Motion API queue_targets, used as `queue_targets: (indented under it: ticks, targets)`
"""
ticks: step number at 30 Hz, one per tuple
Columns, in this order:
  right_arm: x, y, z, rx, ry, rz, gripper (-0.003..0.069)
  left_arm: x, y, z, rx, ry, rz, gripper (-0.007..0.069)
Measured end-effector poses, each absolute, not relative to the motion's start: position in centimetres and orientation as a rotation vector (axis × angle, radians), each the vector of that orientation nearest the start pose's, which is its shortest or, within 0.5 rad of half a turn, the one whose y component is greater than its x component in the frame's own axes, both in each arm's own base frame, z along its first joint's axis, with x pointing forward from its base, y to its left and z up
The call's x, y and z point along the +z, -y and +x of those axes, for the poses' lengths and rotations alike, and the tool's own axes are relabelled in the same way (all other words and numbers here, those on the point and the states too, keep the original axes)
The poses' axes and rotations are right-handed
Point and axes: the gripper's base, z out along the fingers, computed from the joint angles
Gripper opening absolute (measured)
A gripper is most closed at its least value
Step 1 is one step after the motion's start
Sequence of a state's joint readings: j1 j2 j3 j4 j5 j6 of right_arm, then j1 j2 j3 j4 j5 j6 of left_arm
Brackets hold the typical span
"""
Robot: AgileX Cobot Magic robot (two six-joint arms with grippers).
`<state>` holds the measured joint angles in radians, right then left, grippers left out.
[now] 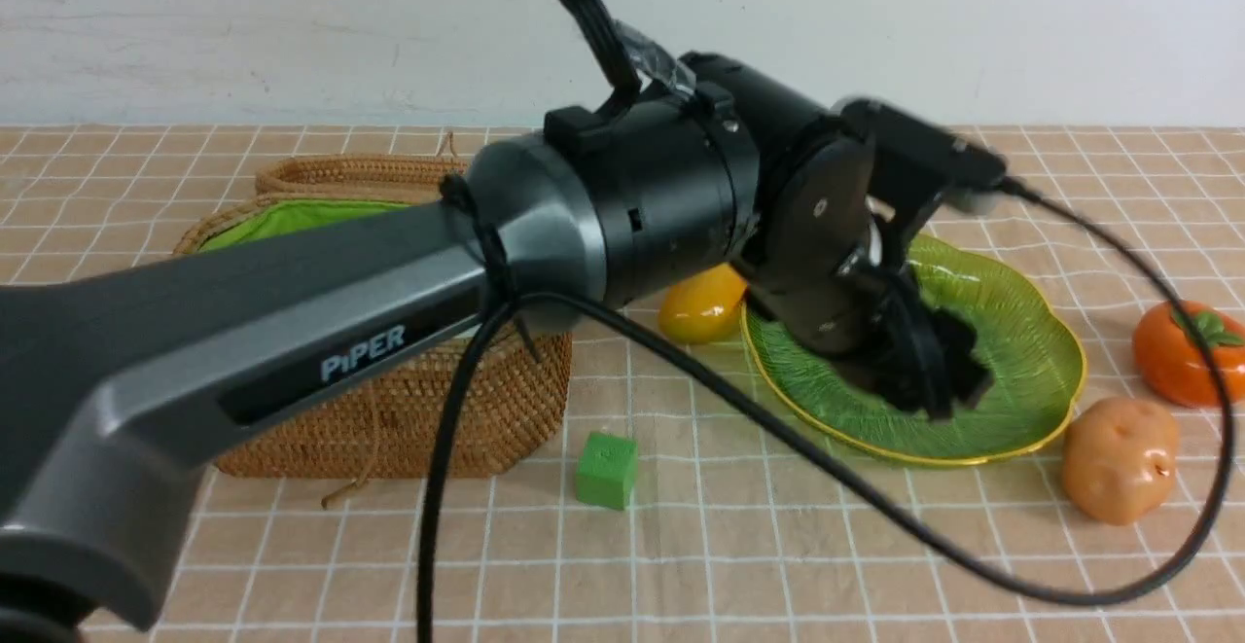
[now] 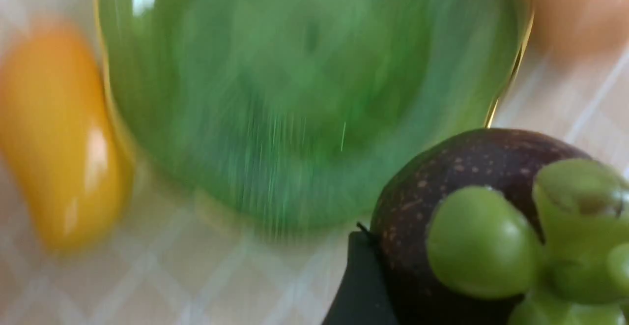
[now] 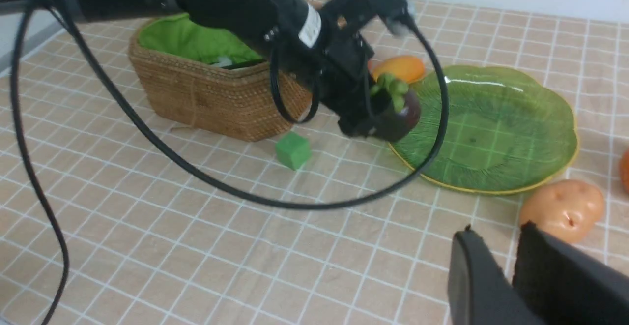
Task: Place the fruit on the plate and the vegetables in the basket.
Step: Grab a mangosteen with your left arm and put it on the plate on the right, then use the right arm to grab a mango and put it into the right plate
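Ok, left arm (image 1: 292, 332) stretched right, left gripper (image 3: 381, 118) over plate (image 3: 491, 133) near-left rim, jaws pinching mangosteen (image 3: 400, 113). Right gripper (image 3: 511, 271) high above the table, jaws nearly together, nothing between them.

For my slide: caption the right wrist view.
Left gripper carries the mangosteen above the plate edge; potato waits nearby.

A green cube (image 1: 607, 470) sits on the checked tablecloth (image 1: 778, 546).
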<state>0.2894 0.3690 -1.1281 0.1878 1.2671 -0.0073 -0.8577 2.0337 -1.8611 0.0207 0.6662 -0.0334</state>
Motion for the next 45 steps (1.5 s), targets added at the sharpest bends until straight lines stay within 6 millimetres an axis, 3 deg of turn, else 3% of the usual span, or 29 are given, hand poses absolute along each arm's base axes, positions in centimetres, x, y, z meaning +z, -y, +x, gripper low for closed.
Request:
queue_targets:
  ticks: [2, 4, 5, 10, 13, 14, 17, 22, 25, 26, 29, 33, 34, 36, 39, 42, 43, 45]
  targets:
    - [41.8, -1.0, -1.5, 0.386, -2.017, -0.313, 0.0146, 29.6, 37.2, 32.5, -0.446, -2.107, 0.935, 0.0543]
    - [41.2, -1.0, -1.1, 0.386, -2.044, -0.291, 0.0148, 28.2, 38.2, 33.5, -0.450, -2.101, 0.929, 0.0543]
    - [40.2, -1.1, -0.5, 0.386, -2.093, -0.263, 0.0148, 26.4, 39.2, 34.9, -0.448, -2.102, 0.920, 0.0543]
    - [39.2, -1.3, 0.0, 0.394, -2.139, -0.241, 0.0153, 21.0, 40.6, 37.2, -0.389, -2.146, 0.948, 0.0545]
    - [39.2, -1.1, 0.1, 0.381, -2.141, -0.223, 0.0155, 19.7, 40.7, 37.5, -0.350, -2.155, 0.972, 0.0601]
    - [39.1, -1.0, 0.1, 0.372, -2.143, -0.206, 0.0157, 19.6, 40.6, 37.6, -0.335, -2.158, 0.981, 0.0642]
    - [39.1, -0.8, 0.2, 0.349, -2.147, -0.166, 0.0158, 20.2, 40.4, 37.5, -0.329, -2.165, 0.976, 0.0666]
    - [39.1, -0.6, 1.3, 0.290, -2.184, -0.128, 0.0162, 23.2, 39.5, 36.7, -0.321, -2.196, 0.962, 0.0660]
    - [39.1, -1.0, 3.1, 0.274, -2.229, -0.126, 0.0167, 27.2, 37.8, 35.3, -0.293, -2.246, 0.970, 0.0608]
    - [39.0, -1.1, 3.4, 0.273, -2.236, -0.126, 0.0167, 27.4, 37.6, 35.2, -0.285, -2.260, 0.973, 0.0602]
    - [39.0, -1.8, 5.8, 0.266, -2.270, -0.127, 0.0172, 32.6, 35.0, 33.0, -0.255, -2.328, 0.936, 0.0454]
    - [38.4, -3.2, 10.2, 0.257, -2.319, -0.139, 0.0176, 40.5, 30.4, 29.3, -0.253, -2.327, 0.831, 0.0090]
    - [38.4, -3.3, 10.5, 0.261, -2.322, -0.139, 0.0176, 40.8, 30.2, 29.1, -0.249, -2.324, 0.828, 0.0062]
    - [37.7, -4.4, 13.0, 0.294, -2.374, -0.135, 0.0176, 44.3, 28.1, 27.4, -0.280, -2.256, 0.779, -0.0013]
    - [37.2, -6.2, 17.0, 0.378, -2.435, -0.119, 0.0176, 48.2, 25.2, 24.9, -0.339, -2.177, 0.715, -0.0013]
    - [37.1, -7.4, 20.1, 0.417, -2.456, -0.118, 0.0178, 49.2, 23.7, 23.4, -0.353, -2.167, 0.696, -0.0013]
    - [36.8, -8.5, 22.9, 0.443, -2.481, -0.138, 0.0178, 49.7, 22.0, 22.1, -0.349, -2.166, 0.674, -0.0013]
    - [36.5, -9.3, 24.8, 0.455, -2.498, -0.165, 0.0178, 49.6, 20.8, 21.1, -0.340, -2.181, 0.656, -0.0013]
